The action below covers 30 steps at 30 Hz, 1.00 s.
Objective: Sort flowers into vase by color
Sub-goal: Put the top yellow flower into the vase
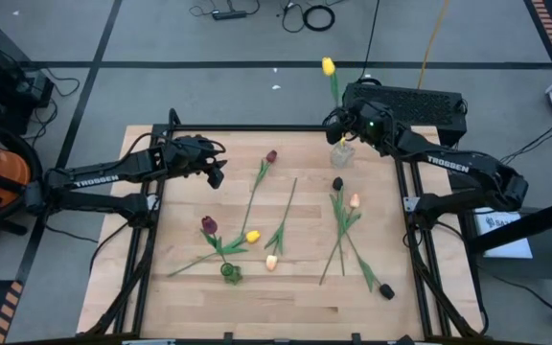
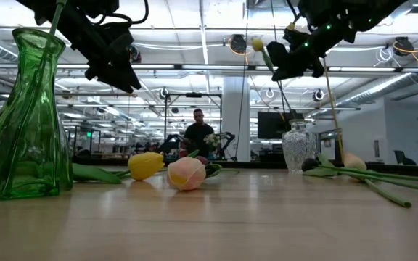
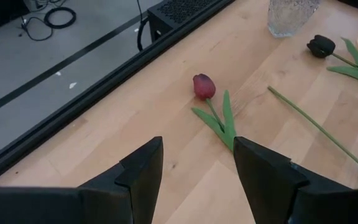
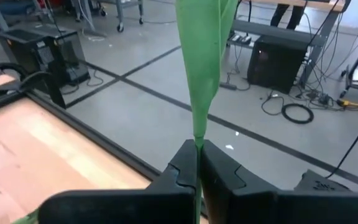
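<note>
My right gripper [image 1: 336, 123] [image 4: 198, 155] is shut on a yellow tulip [image 1: 328, 66], held just above the clear glass vase [image 1: 342, 151] [image 2: 296, 148] at the table's far right. My left gripper [image 1: 216, 165] [image 3: 197, 165] hovers open at the far left, above the table and short of a dark red tulip [image 3: 204, 86] lying flat. A green vase [image 1: 230, 273] [image 2: 24, 116] stands near the front with a dark red tulip [image 1: 209, 225] leaning out of it. Beside it lie a yellow tulip [image 1: 252, 236] and a peach one [image 1: 271, 262]. Black [image 1: 337, 183] and peach [image 1: 355, 200] tulips lie at right. My right gripper pinches the yellow tulip's green stem [image 4: 197, 140] between its two fingers, just below a long leaf [image 4: 199, 62]. The tulip is lifted clear of the table and stands roughly upright, head [image 2: 257, 43] above the fingers. The gripper hides the stem's lower end, so whether it reaches the vase cannot be told.
A second black tulip [image 1: 387, 291] lies near the front right, and a headless-looking green stem [image 1: 284, 218] lies mid-table. A dark frame [image 1: 257, 127] edges the table. A black box [image 1: 405, 101] sits behind the far edge. A person [image 2: 198, 134] stands far off in the room.
</note>
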Tool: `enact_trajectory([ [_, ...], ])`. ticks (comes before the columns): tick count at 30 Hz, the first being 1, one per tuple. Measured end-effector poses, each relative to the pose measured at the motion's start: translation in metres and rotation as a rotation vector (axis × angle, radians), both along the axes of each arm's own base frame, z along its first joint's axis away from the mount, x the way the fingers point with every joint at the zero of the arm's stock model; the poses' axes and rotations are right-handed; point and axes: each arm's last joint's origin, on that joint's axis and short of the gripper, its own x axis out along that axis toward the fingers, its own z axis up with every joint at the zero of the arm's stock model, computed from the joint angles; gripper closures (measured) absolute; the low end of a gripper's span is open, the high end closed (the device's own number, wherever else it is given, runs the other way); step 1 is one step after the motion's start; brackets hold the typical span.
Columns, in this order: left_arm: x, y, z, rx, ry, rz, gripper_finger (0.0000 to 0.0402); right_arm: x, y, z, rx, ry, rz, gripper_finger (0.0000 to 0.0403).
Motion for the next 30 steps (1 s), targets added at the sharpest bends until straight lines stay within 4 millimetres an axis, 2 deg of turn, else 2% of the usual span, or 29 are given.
enact_trajectory([
  [9,0.0,0.0,0.0,0.0,0.0,0.0,0.0198,0.0,0.001,-0.012,0.069,0.072,-0.002,0.0402],
  [16,0.0,0.0,0.0,0.0,0.0,0.0,0.0198,0.0,0.006,-0.008,0.059,0.066,-0.011,0.0402],
  [24,0.0,0.0,0.0,0.0,0.0,0.001,0.0198,-0.001,0.022,-0.034,-0.013,-0.06,-0.015,0.0402],
  [30,0.0,0.0,0.0,-0.001,0.0,0.0,0.0198,-0.015,0.032,-0.044,-0.057,-0.098,-0.012,0.0402],
])
